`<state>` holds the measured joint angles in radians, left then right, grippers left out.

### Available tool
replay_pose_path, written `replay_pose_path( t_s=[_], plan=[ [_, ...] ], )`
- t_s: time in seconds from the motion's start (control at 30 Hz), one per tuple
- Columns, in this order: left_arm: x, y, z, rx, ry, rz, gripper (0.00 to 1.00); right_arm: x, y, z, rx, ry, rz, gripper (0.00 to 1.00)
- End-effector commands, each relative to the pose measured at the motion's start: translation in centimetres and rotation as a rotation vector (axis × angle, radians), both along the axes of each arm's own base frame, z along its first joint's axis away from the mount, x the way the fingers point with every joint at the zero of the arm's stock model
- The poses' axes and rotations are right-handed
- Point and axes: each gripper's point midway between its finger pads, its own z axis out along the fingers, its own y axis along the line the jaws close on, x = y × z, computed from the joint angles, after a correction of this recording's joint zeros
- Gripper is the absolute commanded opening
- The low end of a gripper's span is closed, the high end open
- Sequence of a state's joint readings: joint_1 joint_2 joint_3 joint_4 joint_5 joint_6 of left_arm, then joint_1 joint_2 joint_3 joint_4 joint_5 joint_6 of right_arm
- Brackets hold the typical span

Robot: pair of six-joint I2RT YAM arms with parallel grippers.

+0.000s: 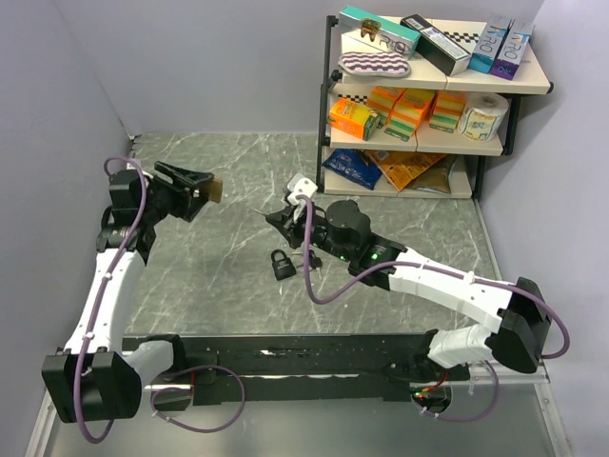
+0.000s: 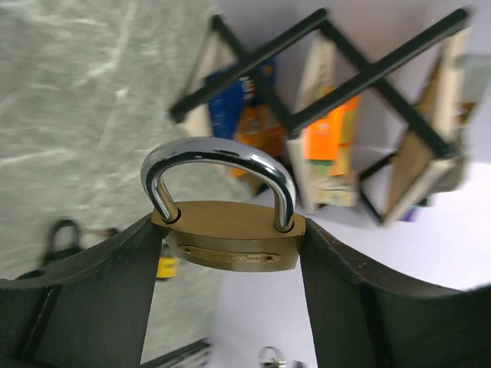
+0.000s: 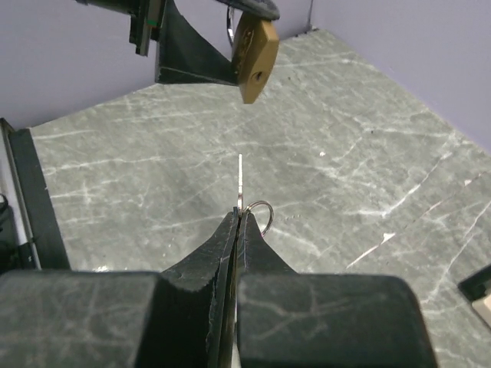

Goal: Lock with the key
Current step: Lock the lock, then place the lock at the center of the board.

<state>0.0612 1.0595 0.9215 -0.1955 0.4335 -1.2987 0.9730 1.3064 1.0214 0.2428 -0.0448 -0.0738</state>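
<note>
Marble-patterned grey table point(image 1: 219, 286) is seen at the near side carrying a small black padlock point(image 1: 282, 264), which is laid flat and left untouched close to the right arm.

Just beyond it, the right gripper point(image 3: 239, 222) is clenched on a thin silver key point(image 3: 240, 180). The key is held edge-on, with its blade pointed away toward the far left. A wire key ring point(image 3: 261, 210) is seen beside the fingertips. The key's bow is hidden between the fingers, and its teeth cannot be read from this angle.

Farther left, a brass padlock with a steel shackle point(image 2: 230, 241) is grasped by its body in the left gripper point(image 1: 211, 188). It is held raised above the table, well apart from the key, with its keyhole end turned toward the blade.

The step in hand is judged to be the lining-up of key and keyhole, since nothing is yet inserted. For the next move, the blade would need to be carried up to the slot, matched to its angle, pushed home and turned.

Both shackle legs are seen seated in the body, but whether it is latched cannot be told.

At the far right, a black-framed shelf rack of packaged goods point(image 1: 428, 95) is shown, blurred and cut off in the left wrist view.
</note>
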Motion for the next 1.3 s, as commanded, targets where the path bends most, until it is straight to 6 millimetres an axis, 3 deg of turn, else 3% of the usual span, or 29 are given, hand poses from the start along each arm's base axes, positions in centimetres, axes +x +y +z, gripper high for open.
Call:
replay_pose_path(
  t_s=[0.0,0.1,0.27,0.43,0.67,0.83,1.03,1.27],
  plan=[
    [-0.6,0.1,1.8,0.337,-0.115,-0.116,0.01,-0.4,-2.0,0.7,0.023,0.032,-0.029,0.0],
    [-2.3,0.2,-3.6,0.581,0.034,-0.239,0.01,-0.1,-3.5,0.0,0.009,0.079,-0.046,0.0],
    [-6.7,-0.6,-11.9,0.762,0.234,-0.458,0.01,0.4,-5.2,-1.4,-0.028,0.113,-0.077,0.0],
    [-7.9,-1.0,-16.1,0.863,0.354,-0.562,0.01,0.9,-6.0,-2.2,-0.034,0.153,-0.105,0.0],
    [-5.8,-0.5,-19.2,0.937,0.506,-0.63,0.01,1.3,-6.8,-2.4,-0.036,0.164,-0.124,0.0],
    [-5.9,-0.4,-21.8,0.958,0.593,-0.699,0.01,1.4,-7.0,-3.0,-0.035,0.183,-0.126,0.0],
    [-5.3,-1.6,-22.8,0.946,0.615,-0.727,0.01,1.5,-6.9,-3.1,-0.028,0.196,-0.127,0.0],
    [-5.5,-0.2,-24.0,1.012,0.675,-0.743,0.01,1.4,-6.6,-3.4,-0.035,0.206,-0.111,0.0]
  ],
)
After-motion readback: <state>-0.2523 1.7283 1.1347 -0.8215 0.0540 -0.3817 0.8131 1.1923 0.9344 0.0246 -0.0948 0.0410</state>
